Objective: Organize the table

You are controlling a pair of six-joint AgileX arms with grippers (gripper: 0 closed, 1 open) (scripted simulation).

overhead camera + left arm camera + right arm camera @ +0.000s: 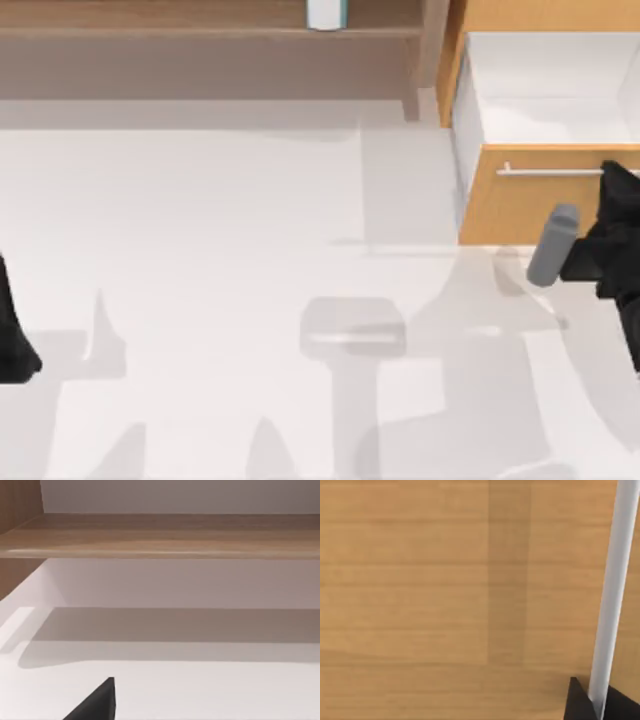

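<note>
Right pincer (615, 185) noted at the drawer unit's (530, 195) silver bar handle (612, 595), handle's long axis running across the drawer front; grip state undeterminable. Drawer open over the tabletop (200, 250). Left arm parked far left of drawer unit.

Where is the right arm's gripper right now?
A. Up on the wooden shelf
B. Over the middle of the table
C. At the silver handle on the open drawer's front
C: the right gripper sits at the silver bar handle on the orange-wood drawer, which is pulled open.
</note>
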